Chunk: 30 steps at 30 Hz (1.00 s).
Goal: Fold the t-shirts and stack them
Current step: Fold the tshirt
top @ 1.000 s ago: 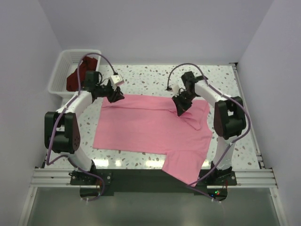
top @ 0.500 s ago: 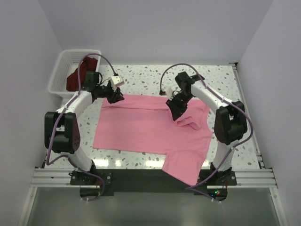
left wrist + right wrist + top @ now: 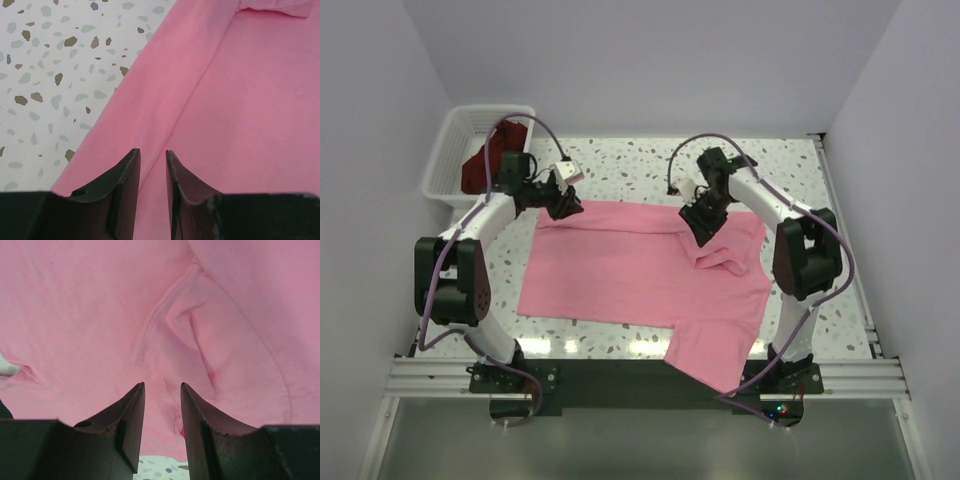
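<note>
Pink across the middle of the table (image 3: 620, 165): looking at the pink t-shirt (image 3: 620, 265), lying spread nearly flat. Judging it as light, limp and soft, draping and bunching readily, probably sliding easily on the speckled top, and in no way fragile. Reckoning on taking hold at edges and corners, at hem, shoulder or sleeve, pinching a single fold rather than pressing down mid-panel. Reading its long axis as running left to right, probably with hem to the left and shoulders to the right, with one sleeve trailing over the near edge and the far right sleeve lying rumpled back onto the body. Seeing the left tool (image 3: 568, 205) hovering low at the far left corner of the cloth, jaws narrowly apart; not pinching cloth. Seeing the right tool (image 3: 705, 232) sitting over that rumpled fold with jaws parted and nothing between them. Noting the maroon t-shirt (image 3: 480, 170) lying heaped in the white basket (image 3: 450, 135) at the far left, not yet folded.
</note>
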{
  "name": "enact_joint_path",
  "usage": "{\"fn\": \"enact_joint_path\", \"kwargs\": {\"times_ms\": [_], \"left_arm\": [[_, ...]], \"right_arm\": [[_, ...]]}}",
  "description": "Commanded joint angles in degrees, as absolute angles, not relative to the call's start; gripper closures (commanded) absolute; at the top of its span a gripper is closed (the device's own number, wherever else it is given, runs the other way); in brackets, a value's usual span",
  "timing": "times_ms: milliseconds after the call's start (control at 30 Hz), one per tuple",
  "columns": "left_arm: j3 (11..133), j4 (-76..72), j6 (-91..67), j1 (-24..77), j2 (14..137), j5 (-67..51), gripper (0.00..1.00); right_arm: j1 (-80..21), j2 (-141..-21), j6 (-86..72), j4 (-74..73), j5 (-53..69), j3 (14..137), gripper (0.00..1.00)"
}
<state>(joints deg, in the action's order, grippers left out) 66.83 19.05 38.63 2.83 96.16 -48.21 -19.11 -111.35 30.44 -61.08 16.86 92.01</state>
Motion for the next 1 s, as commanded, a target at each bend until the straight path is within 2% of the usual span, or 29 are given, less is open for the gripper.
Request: {"fn": "enact_joint_path", "kwargs": {"times_ms": [0,100,267,500,700,767,800,833,867,967], "left_arm": [[66.9,19.5,39.7,2.2,94.8,-49.8,0.68],[66.9,19.5,39.7,2.2,94.9,-50.0,0.68],[66.9,19.5,39.6,2.2,94.8,-50.2,0.67],[66.5,19.6,40.2,2.1,94.7,-50.1,0.67],[66.5,19.5,40.5,2.0,94.7,-50.4,0.66],[66.6,19.6,40.5,1.9,94.8,-50.4,0.66],[66.6,19.4,40.6,1.9,94.8,-50.4,0.66],[66.6,19.3,40.5,1.9,94.9,-50.4,0.66],[66.7,19.3,40.4,1.8,95.0,-50.2,0.66],[66.8,19.5,40.4,1.8,94.9,-50.2,0.66]], "right_arm": [[-22.1,-109.1,29.1,-60.2,14.8,89.7,0.61],[-24.1,-109.4,27.6,-59.2,12.8,88.9,0.56],[-26.0,-111.2,26.1,-57.6,9.0,88.2,0.55],[-28.6,-113.8,25.0,-56.7,5.5,87.5,0.64],[-29.8,-115.0,24.8,-57.5,3.4,88.2,0.65],[-30.1,-115.5,24.8,-57.7,3.4,88.6,0.73],[-30.5,-115.6,24.7,-58.2,3.5,88.9,0.89],[-30.8,-115.6,24.6,-58.4,4.0,89.1,0.97],[-31.0,-115.5,24.3,-58.6,4.5,90.3,1.00],[-31.9,-115.5,23.0,-60.6,7.8,92.7,1.00]]}}
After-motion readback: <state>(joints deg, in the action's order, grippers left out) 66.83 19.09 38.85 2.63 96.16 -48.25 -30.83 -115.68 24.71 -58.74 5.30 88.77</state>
